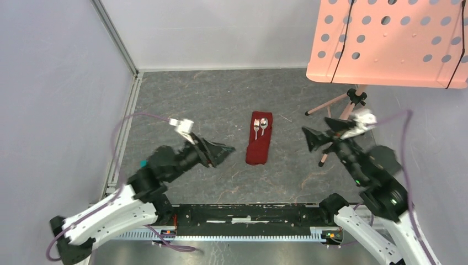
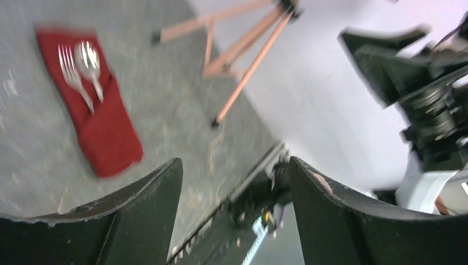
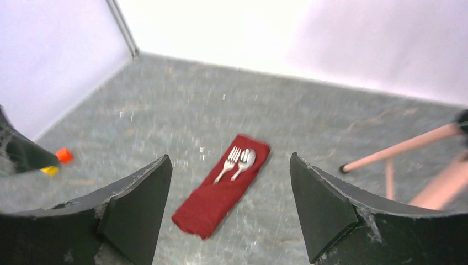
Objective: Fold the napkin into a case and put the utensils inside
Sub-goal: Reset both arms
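The dark red napkin lies folded as a narrow flat case [image 1: 259, 144] on the grey table. A silver fork [image 1: 256, 128] and spoon [image 1: 264, 125] stick out of its far end, handles tucked in the cloth. The case also shows in the left wrist view [image 2: 94, 105] and the right wrist view [image 3: 223, 186], with the fork [image 3: 227, 163] and spoon [image 3: 244, 162] side by side. My left gripper [image 1: 229, 149] is open and empty, to the left of the case. My right gripper [image 1: 307, 136] is open and empty, to its right. Neither touches the cloth.
A pink perforated board [image 1: 389, 41] on thin pink tripod legs [image 1: 331, 102] stands at the back right, close to my right arm. A metal frame post [image 1: 118, 38] and a white wall bound the left side. The black base rail [image 1: 248, 218] runs along the near edge.
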Action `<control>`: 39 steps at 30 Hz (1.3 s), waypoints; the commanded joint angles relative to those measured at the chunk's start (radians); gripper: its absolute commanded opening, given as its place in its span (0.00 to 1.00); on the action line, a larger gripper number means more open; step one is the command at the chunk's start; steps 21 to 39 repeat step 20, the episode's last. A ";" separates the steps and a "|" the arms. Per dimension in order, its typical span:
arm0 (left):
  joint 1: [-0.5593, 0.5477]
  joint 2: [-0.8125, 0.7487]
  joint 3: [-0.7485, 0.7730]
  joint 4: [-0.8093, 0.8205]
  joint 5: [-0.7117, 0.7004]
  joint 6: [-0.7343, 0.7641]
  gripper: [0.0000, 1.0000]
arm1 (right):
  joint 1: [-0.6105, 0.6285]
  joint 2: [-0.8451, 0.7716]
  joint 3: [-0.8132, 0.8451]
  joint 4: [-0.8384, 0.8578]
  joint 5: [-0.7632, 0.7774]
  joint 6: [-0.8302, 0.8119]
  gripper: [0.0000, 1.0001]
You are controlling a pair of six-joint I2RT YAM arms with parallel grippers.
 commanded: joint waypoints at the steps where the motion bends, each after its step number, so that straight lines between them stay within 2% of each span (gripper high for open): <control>1: 0.004 -0.115 0.329 -0.445 -0.193 0.316 0.78 | -0.002 -0.090 0.157 -0.141 0.112 -0.065 0.85; 4: 0.004 -0.113 0.516 -0.576 -0.245 0.402 0.78 | -0.001 -0.123 0.244 -0.176 0.132 -0.092 0.89; 10: 0.004 -0.119 0.768 -0.686 -0.284 0.500 0.79 | -0.001 -0.135 0.418 -0.245 0.209 -0.157 0.98; 16: 0.004 -0.131 0.928 -0.718 -0.291 0.560 0.81 | -0.001 -0.174 0.455 -0.212 0.222 -0.175 0.98; 17: 0.004 -0.150 0.948 -0.729 -0.306 0.566 0.82 | -0.001 -0.197 0.415 -0.169 0.192 -0.198 0.98; 39: 0.002 -0.164 0.942 -0.733 -0.316 0.566 0.82 | 0.000 -0.194 0.390 -0.156 0.176 -0.208 0.98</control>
